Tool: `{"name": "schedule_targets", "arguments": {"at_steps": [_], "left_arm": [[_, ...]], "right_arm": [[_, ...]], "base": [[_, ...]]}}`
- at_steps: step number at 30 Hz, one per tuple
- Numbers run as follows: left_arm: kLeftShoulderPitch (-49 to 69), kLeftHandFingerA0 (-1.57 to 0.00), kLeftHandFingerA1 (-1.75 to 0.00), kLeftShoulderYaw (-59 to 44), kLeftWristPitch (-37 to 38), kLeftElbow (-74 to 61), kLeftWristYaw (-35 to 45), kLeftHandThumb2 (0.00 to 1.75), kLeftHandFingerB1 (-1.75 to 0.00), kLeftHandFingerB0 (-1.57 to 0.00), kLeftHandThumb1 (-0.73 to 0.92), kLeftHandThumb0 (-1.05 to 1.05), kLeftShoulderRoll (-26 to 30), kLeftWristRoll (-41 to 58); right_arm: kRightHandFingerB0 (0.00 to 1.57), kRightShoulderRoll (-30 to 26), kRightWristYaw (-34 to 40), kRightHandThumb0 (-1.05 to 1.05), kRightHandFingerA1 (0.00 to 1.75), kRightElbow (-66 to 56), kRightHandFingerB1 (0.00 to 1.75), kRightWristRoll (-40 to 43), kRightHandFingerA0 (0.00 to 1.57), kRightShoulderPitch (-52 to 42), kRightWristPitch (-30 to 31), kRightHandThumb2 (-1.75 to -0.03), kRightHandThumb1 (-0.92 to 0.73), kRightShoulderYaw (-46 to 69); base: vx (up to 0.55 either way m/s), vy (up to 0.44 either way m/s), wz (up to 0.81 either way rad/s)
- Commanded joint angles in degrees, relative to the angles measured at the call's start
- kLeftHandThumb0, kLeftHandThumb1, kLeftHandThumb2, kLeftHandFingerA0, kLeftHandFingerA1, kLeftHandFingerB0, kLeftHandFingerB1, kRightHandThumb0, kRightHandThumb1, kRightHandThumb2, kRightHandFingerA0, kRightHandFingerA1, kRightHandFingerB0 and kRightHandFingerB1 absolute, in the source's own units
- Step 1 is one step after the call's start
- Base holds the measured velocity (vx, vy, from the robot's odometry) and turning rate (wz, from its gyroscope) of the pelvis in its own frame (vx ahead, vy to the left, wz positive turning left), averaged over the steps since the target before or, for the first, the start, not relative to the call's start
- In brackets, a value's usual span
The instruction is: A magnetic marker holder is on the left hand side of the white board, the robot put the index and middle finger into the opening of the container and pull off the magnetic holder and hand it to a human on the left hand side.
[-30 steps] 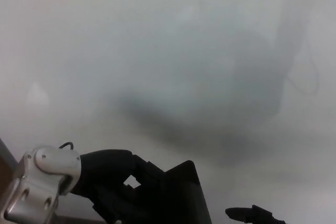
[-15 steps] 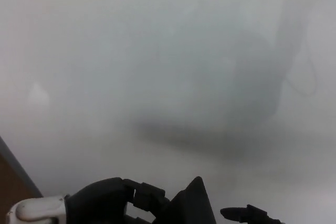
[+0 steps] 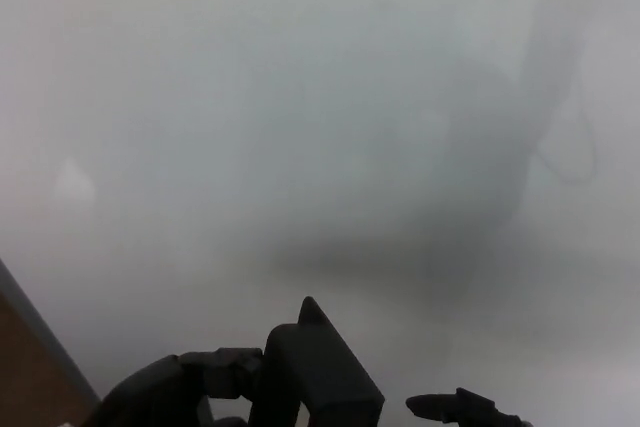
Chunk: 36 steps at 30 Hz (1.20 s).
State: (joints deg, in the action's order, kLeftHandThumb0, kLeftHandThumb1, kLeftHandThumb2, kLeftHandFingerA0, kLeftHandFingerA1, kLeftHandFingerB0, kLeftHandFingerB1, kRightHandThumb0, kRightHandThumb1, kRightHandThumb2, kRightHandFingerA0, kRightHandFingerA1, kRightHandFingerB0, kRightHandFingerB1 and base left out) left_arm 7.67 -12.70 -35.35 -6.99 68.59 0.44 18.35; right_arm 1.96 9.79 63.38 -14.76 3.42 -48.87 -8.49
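**Left robot hand holds the marker holder low at the white board**

I see mostly the white board (image 3: 320,97). It fills almost the whole view, pale grey and blurry, with soft dark shadows around the middle and toward 3 o'clock.

At 6 o'clock, at the very bottom, I see the black marker holder (image 3: 318,372). It looks like a dark box with a pointed top corner. The point sticks up and leans a little toward 11 o'clock.

My left robot hand (image 3: 185,389) comes in at about 7 o'clock. Its black fingers (image 3: 228,359) reach across and touch the left side of the marker holder. It looks closed on the holder, gripping it. The lower part of the hand is cut off by the bottom edge.

At about 5 o'clock, a small black tip pokes in. That is my right robot hand (image 3: 458,408). Only a little bit shows, so I cannot tell how its fingers are set. It is apart from the holder.

At 8 o'clock, a brown strip (image 3: 25,372) shows past the grey edge of the board.
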Motion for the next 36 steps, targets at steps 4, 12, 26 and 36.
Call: {"name": "schedule_targets", "arguments": {"at_steps": [4,12,26,36], "left_arm": [[9.27,-0.84,-1.23,-19.88,-14.6,-6.43,-1.57,0.62,-0.66,-0.71,0.7,-0.54,-5.93,56.17],[11.73,-0.8,-1.17,-21.81,-11.04,-10.28,-4.36,0.62,-0.72,-0.67,0.71,-0.6,-6.88,62.32],[10.81,-0.9,-1.02,-24.99,-17.84,-2.61,0.73,0.6,-0.57,-0.76,0.67,-0.48,-3.26,66.24],[9.03,-0.98,-0.82,-26.21,-16.86,-1.35,1.08,0.58,-0.58,-0.83,0.59,-0.45,-3.84,67.05]], "right_arm": [[0.69,-1.59,-0.39,-0.44,0.52,1.47,0.47,-1.18,0.84,2.81,2.26,-0.61,-0.69,-0.64],[0.7,-1.66,0.28,-0.43,0.52,1.47,0.48,-2.15,0.83,2.87,2.24,-0.6,-0.68,-1.18],[0.7,-1.65,1.58,-0.4,0.52,1.27,0.48,-4.17,0.84,2.75,3.71,-0.6,-0.67,-3.01],[0.69,-2.36,2.91,-0.4,0.52,0.93,0.47,-5.71,0.84,3.35,4.33,-0.61,-0.68,-4.14]], "base": [[0.0,0.0,0.0],[0.0,0.0,0.0],[0.0,0.0,0.0],[0.0,0.0,0.0]]}}
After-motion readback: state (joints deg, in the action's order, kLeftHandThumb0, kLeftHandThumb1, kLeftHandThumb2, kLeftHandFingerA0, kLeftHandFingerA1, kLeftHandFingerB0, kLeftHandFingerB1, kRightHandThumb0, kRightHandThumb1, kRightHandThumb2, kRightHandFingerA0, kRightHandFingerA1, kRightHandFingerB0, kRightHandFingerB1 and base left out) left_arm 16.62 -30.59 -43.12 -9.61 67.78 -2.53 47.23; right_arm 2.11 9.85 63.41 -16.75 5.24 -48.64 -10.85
